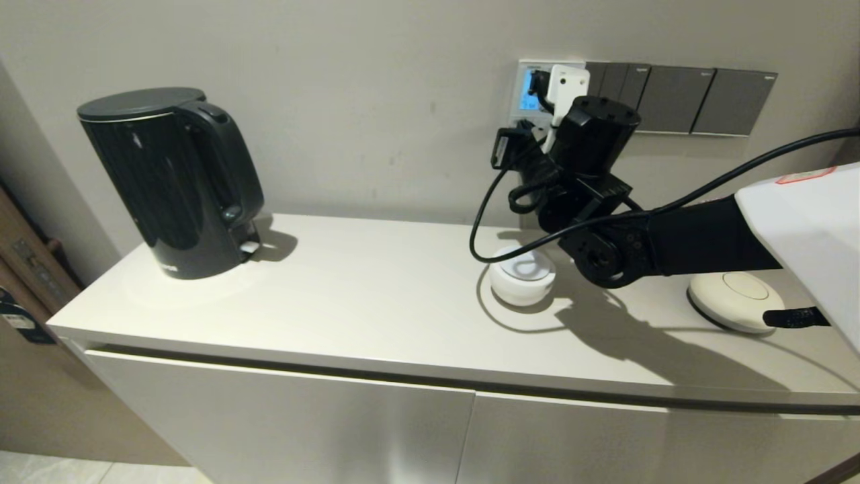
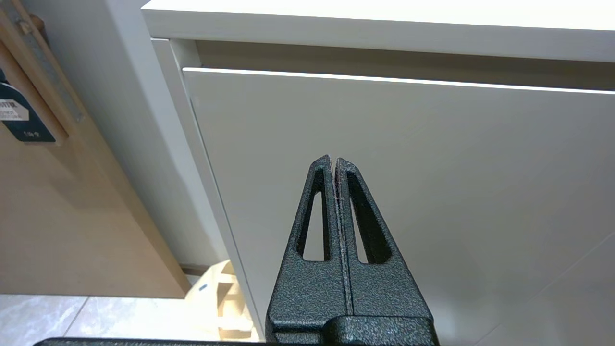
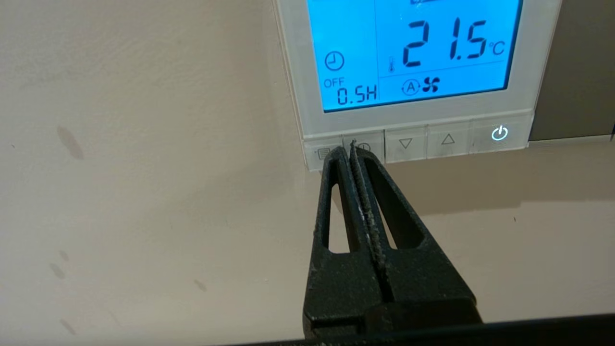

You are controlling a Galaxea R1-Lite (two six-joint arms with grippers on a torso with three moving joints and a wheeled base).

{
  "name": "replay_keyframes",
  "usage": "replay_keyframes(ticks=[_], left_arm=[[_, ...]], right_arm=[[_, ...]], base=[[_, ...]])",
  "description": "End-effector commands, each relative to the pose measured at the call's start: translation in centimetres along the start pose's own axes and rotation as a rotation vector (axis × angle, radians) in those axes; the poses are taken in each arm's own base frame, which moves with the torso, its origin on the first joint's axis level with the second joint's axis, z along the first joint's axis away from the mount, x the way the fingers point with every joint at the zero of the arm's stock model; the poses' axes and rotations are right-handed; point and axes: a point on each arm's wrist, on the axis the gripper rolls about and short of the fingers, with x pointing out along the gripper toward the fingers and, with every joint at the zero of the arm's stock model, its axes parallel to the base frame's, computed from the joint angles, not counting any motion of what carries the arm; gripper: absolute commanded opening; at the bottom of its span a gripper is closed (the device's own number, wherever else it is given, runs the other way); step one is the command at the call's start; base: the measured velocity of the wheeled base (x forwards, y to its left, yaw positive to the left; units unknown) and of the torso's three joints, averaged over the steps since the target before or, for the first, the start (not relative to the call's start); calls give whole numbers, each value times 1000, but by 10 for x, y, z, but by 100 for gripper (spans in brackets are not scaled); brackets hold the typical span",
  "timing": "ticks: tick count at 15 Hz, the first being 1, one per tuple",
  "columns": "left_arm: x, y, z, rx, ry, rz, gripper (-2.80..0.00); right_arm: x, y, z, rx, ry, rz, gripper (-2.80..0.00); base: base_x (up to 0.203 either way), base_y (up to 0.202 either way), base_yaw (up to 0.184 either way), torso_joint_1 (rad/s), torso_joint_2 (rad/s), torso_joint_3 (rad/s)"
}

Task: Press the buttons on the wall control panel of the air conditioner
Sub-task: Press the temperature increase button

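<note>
Only wrist-side: right claw [image 3: 352, 146], closed, meets the buttons [image 3: 406, 143].

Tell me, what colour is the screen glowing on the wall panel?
Bright blue, with dark digits. The screen shows best in the right wrist view.

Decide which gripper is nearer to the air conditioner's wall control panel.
Right. The right gripper, shut, has its tips at the buttons on the wall control panel; the left gripper, shut, is down by the cabinet front.
</note>
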Motion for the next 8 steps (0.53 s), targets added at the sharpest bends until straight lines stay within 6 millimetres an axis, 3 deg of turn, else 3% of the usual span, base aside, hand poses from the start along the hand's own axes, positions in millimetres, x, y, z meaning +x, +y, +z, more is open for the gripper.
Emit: replay_keyframes(ticks=[1, 8], left_arm=[[0, 0, 0, 0, 1, 0, -280], [0, 0, 0, 0, 0, 0, -280]], right_arm=[[-3, 2, 3, 7, -7, 3, -280], [-13, 9, 11, 17, -7, 23, -280]], base=[[0, 0, 0, 0, 0, 0], [0, 0, 0, 0, 0, 0]])
